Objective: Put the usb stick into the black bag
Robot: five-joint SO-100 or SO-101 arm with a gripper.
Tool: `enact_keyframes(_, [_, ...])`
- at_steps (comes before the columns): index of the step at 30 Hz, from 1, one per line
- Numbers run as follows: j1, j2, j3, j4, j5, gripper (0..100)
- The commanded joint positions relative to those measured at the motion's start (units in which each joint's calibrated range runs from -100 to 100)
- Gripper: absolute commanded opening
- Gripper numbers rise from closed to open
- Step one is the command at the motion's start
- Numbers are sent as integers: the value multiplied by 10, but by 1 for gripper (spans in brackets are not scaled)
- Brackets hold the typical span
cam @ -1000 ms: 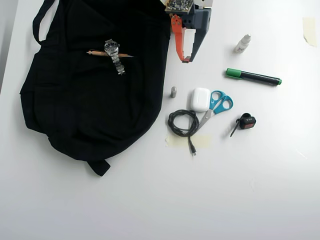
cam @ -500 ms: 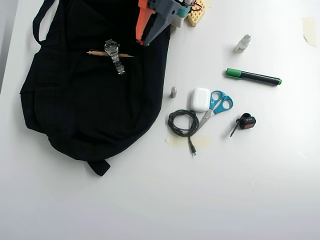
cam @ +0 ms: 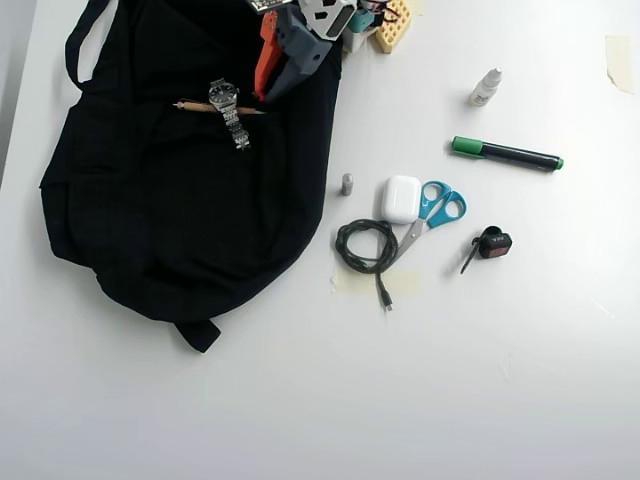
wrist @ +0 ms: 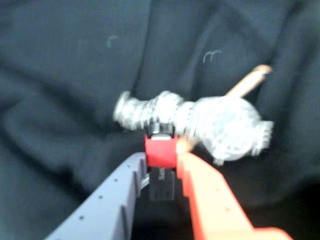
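Wrist view showed me the small flat usb stick with its dark grey body and red end (wrist: 161, 165) pinched between the jaws, the grey one on the left of that view and the orange one on the right, both pressed against its sides. I judged it light, rigid and smooth, so a grip across the flat sides near the red end looked sound, though a piece this small could slip or twist if the squeeze eased. Its long axis ran along the line of the jaws, red end pointing away from the camera toward the fabric and dark body trailing back between them.

Just beyond the red end lay a silver metal wristwatch with a link bracelet (wrist: 200, 122), blurred, and a thin wooden pencil (wrist: 247, 80) poked out past it. Both rested on the large black soft fabric backpack (wrist: 65, 75), which filled the frame.

From the overhead view, the gripper (cam: 264, 88) hung over the bag's upper part, close to the watch. The stick was too small to make out there. White counter (cam: 420, 380) surrounded the bag.
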Motion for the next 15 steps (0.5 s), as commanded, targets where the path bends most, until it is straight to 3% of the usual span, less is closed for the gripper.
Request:
enact_keyframes(1, [28,145,-138,-4,20,2])
enact_keyframes(3, [33,306,-257,-20,22,2])
enact_keyframes(6, [10,449,-308,-77,21,2])
enact_keyframes(9, [-2,496,-349,-73,18,3])
enact_keyframes(12, [-2,496,-356,-49,17,23])
enact_keyframes(14, [-2,485,-356,-36,16,23])
enact_keyframes(15, [-7,485,-357,-32,16,17])
